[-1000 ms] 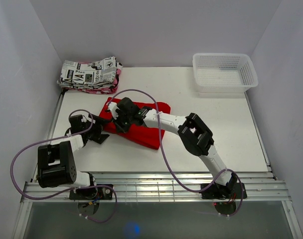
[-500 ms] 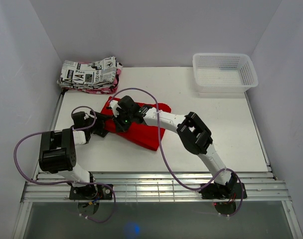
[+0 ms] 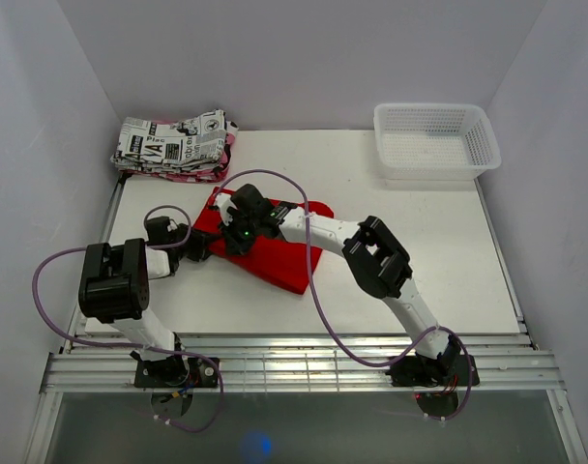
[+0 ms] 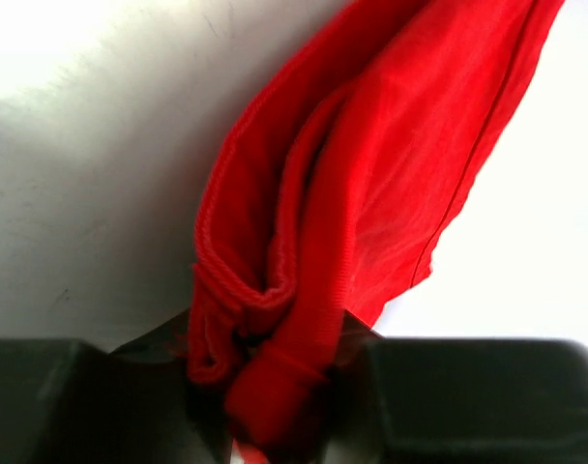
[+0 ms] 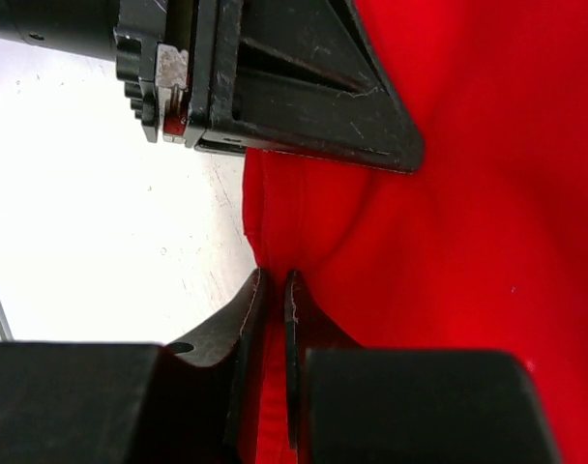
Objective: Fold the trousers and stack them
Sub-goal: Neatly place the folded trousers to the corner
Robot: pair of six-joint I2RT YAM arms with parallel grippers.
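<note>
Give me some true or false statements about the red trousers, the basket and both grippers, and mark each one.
The bright red fabric trousers lie folded on the white table. True.
The white plastic mesh basket holds the trousers. False: they lie on the table, apart from it.
The left gripper has red fabric bunched between its fingers. True.
The right gripper stands wide open. False: its jaws are pinched shut on the trousers' edge.
The black-and-white newspaper-print folded garment sits on the trousers. False: it lies apart, at the far left corner.
</note>
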